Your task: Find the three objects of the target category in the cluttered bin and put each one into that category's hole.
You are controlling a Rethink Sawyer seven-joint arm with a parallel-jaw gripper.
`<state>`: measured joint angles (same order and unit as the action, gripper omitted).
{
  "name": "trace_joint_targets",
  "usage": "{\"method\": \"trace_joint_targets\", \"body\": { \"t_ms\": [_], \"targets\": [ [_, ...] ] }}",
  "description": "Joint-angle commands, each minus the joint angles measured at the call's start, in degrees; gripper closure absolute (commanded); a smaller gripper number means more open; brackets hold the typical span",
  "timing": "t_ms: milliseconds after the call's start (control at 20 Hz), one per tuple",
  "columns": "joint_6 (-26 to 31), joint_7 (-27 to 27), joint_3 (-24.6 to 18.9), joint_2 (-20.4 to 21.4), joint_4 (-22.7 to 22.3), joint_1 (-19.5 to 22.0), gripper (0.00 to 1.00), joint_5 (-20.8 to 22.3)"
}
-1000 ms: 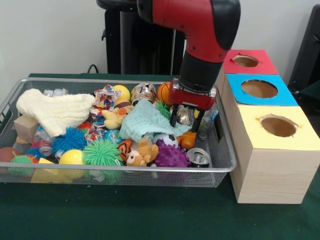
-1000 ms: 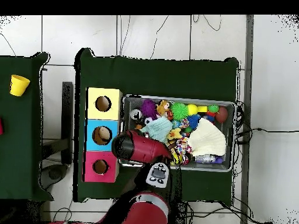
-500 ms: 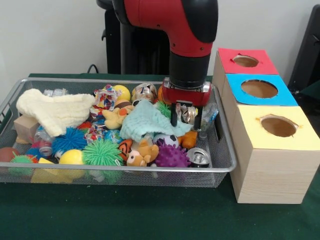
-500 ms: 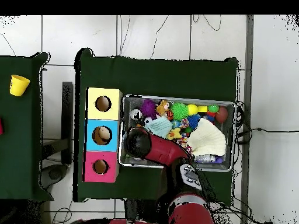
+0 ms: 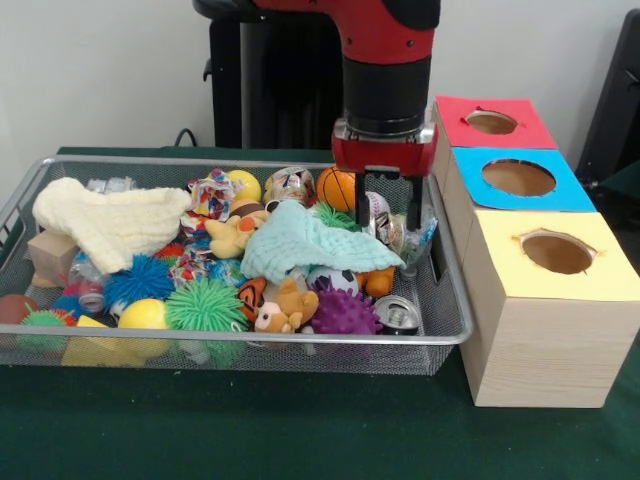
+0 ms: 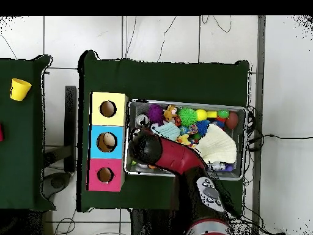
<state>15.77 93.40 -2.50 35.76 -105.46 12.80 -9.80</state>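
My gripper (image 5: 387, 225) hangs over the right end of the wire bin (image 5: 250, 341), shut on a crumpled silver can (image 5: 380, 212) that sits between its fingers, just above the teal cloth (image 5: 300, 242). A second crushed can (image 5: 288, 184) lies at the back of the bin. A third can (image 5: 400, 314) lies at the front right corner. Right of the bin stand three boxes with holes: yellow (image 5: 557, 252), blue (image 5: 518, 177) and red (image 5: 491, 122). In the overhead view the red arm (image 6: 165, 153) hides the gripper.
The bin is crowded: a cream knit cloth (image 5: 110, 222), green spiky ball (image 5: 205, 305), purple spiky ball (image 5: 343, 312), orange ball (image 5: 338, 188), plush toys and a plastic bottle (image 5: 416, 242) against the right wall. A yellow cup (image 6: 19, 89) stands on another table.
The gripper has risen out of the clutter and shifted slightly toward the boxes, and the silver can has stayed in the bin. The arm has swung round in the overhead view.
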Motion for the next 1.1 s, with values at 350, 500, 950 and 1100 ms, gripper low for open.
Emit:
{"method": "trace_joint_targets", "body": {
  "t_ms": [350,500,950,1100],
  "targets": [
    [-2.21,4.26,-4.69,0.06,1.96,-0.99,0.0,5.09],
    [-7.52,5.56,-2.26,-3.87,3.23,-2.83,0.0,6.76],
    [-13.14,7.72,2.93,-9.86,5.32,-6.6,0.0,7.4],
    [-14.02,7.96,3.13,-10.29,5.72,-6.86,0.0,6.88]
  ]
}}
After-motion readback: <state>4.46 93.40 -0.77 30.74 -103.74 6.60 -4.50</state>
